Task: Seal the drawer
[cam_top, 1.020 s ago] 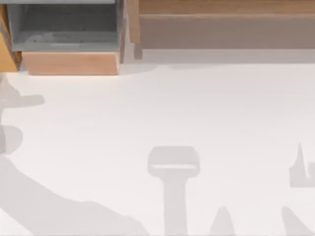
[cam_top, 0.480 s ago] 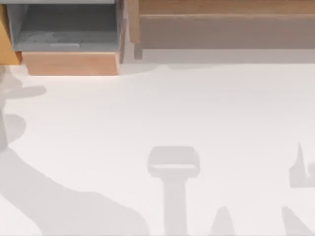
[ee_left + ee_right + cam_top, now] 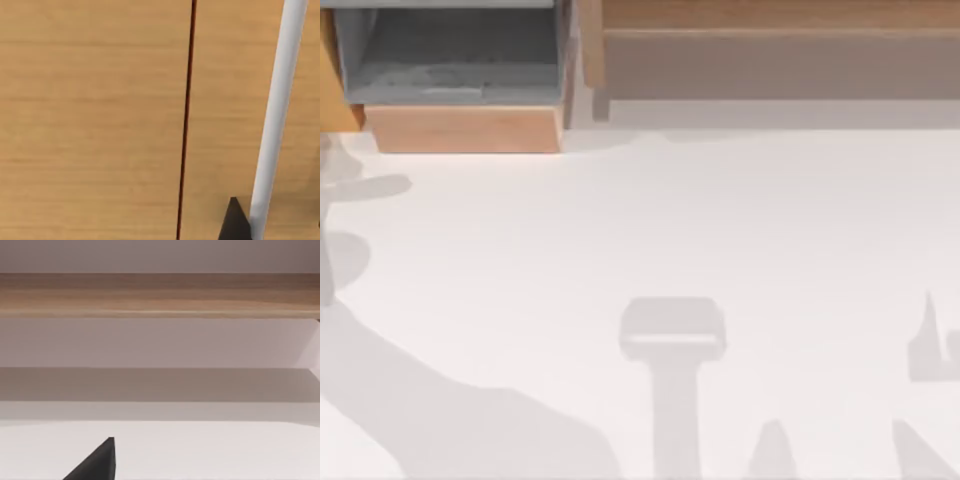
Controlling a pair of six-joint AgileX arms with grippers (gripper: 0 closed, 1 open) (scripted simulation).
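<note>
Fingers of my left gripper (image 3: 235, 220): one dark tip is visible in the left wrist view, close against a light-orange wood surface crossed by a thin dark seam, beside a white bar (image 3: 277, 115). Spread or pressed together, I cannot tell. Right gripper (image 3: 97, 462): one dark fingertip over the white table (image 3: 720, 230), facing the long wooden cabinet top (image 3: 770, 15); state likewise undetermined. In the top view the drawer (image 3: 465, 128) is the orange piece at the left edge, pushed in, beside an open grey compartment. Judgement: sealing accomplished; no push inward remains.
</note>
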